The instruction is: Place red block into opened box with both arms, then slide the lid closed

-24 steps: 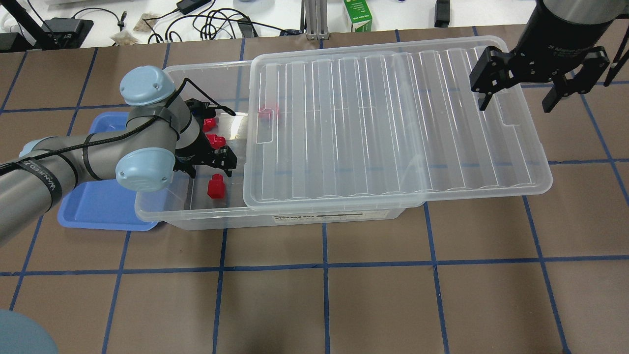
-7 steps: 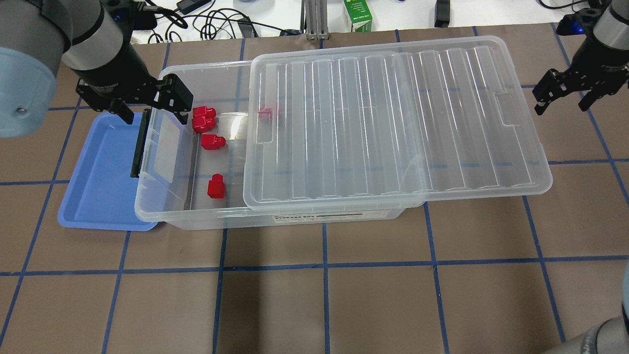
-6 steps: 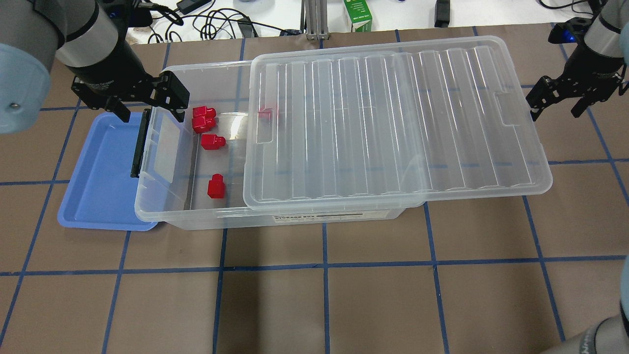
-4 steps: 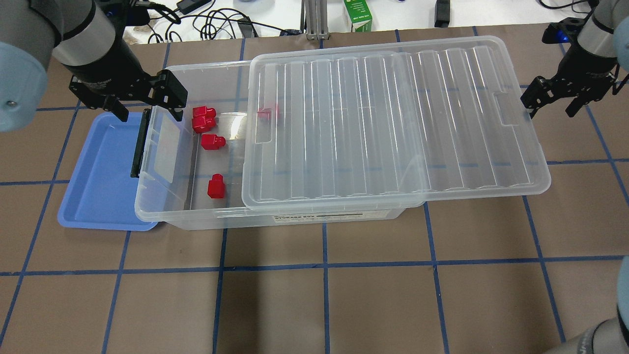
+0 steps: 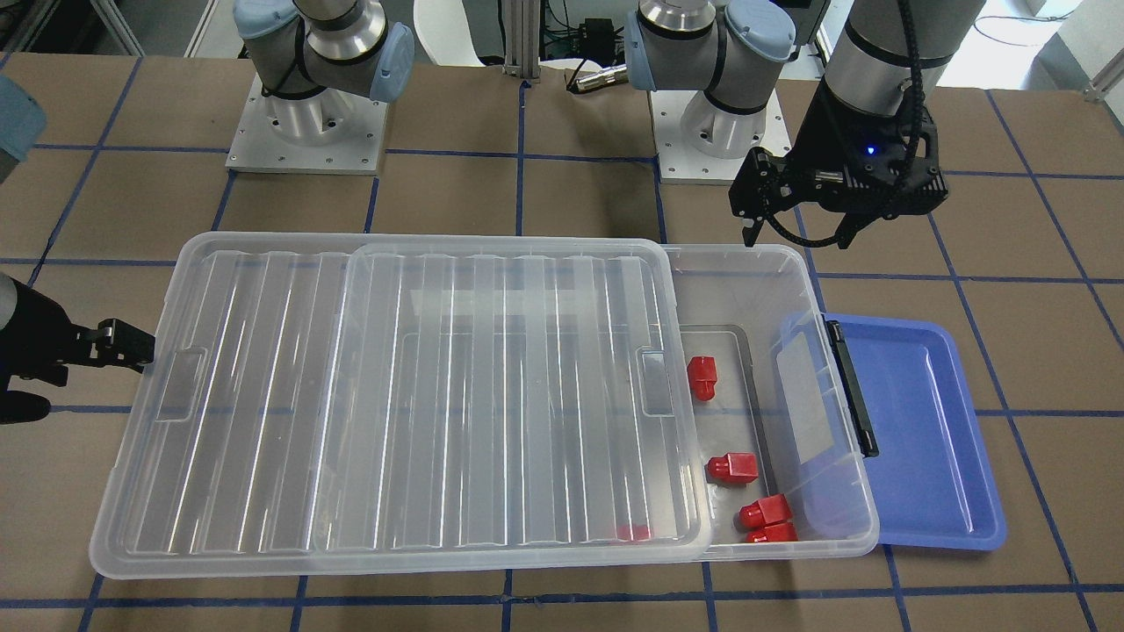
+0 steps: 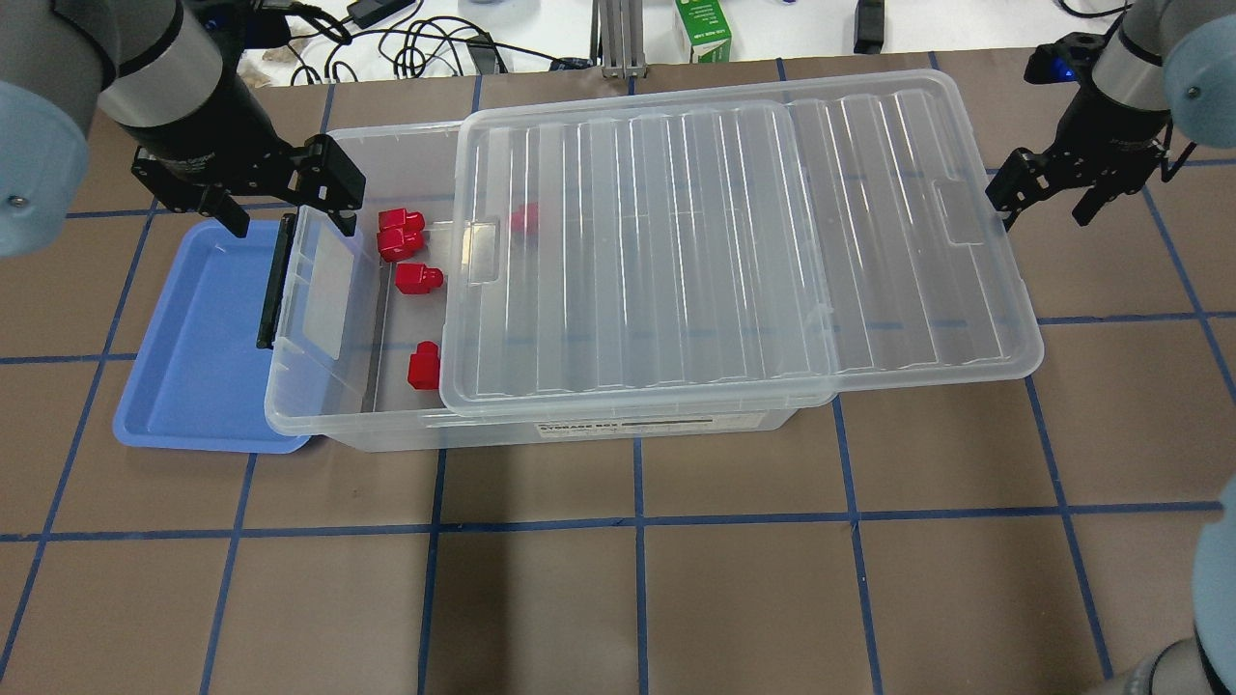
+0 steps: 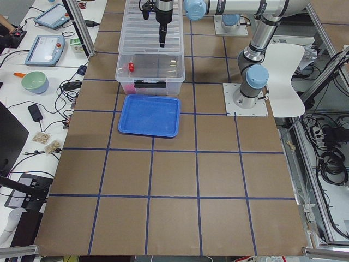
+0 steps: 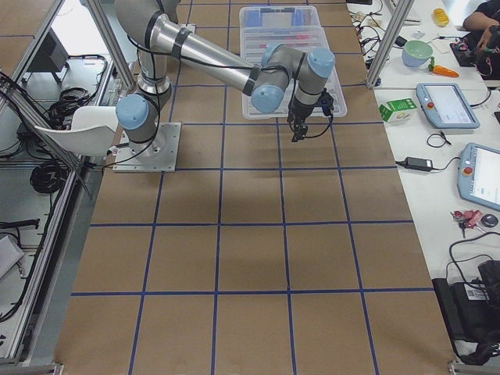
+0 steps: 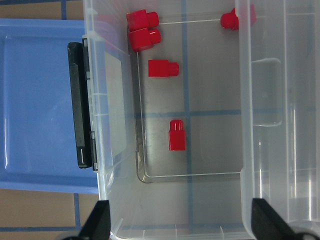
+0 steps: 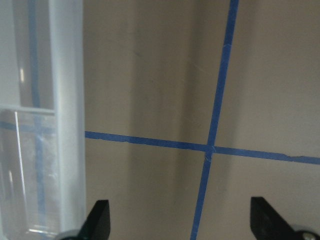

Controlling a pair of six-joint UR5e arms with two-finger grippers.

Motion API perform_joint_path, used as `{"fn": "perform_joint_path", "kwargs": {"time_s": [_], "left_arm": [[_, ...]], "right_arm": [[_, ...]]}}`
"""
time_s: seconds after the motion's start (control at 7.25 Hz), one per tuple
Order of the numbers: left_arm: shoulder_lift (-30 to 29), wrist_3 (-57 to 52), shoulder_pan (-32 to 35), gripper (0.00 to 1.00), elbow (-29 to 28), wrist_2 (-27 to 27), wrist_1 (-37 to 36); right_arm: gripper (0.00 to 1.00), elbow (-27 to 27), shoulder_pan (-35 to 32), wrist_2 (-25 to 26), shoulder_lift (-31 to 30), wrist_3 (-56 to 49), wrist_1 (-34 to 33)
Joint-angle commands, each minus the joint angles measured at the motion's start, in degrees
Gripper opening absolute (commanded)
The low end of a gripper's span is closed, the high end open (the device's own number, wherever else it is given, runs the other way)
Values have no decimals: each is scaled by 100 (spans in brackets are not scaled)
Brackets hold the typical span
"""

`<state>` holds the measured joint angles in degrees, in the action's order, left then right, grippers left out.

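Several red blocks (image 6: 418, 278) lie in the uncovered left end of the clear box (image 6: 338, 422); one more shows dimly under the lid (image 6: 734, 251). The ridged lid covers most of the box and overhangs its right end. My right gripper (image 6: 1045, 208) is open, with one finger against the lid's right rim (image 10: 65, 100). My left gripper (image 6: 292, 220) hangs open and holds nothing above the box's left end, over the black bar (image 9: 80, 105). The left wrist view looks down on the blocks (image 9: 177, 135).
A blue tray (image 6: 193, 347) lies against the box's left end, partly under it. A green carton (image 6: 702, 31) and cables (image 6: 415, 43) lie past the table's far edge. Brown table with blue tape lines stretches in front.
The lid has slid left over the box, narrowing the uncovered part, with my right gripper moving left against its rim. My left gripper has risen.
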<state>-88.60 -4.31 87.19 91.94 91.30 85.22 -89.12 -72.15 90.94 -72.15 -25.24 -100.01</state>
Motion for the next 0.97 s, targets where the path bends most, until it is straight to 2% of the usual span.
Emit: {"fn": "perform_joint_path", "kwargs": {"time_s": [0.0, 0.83], "left_arm": [[9, 0, 0, 100, -1, 10, 4], [18, 0, 17, 100, 8, 19, 74]], "right_arm": [[100, 0, -246, -24, -1, 46, 8], [100, 0, -756, -94, 8, 1011, -1]]}}
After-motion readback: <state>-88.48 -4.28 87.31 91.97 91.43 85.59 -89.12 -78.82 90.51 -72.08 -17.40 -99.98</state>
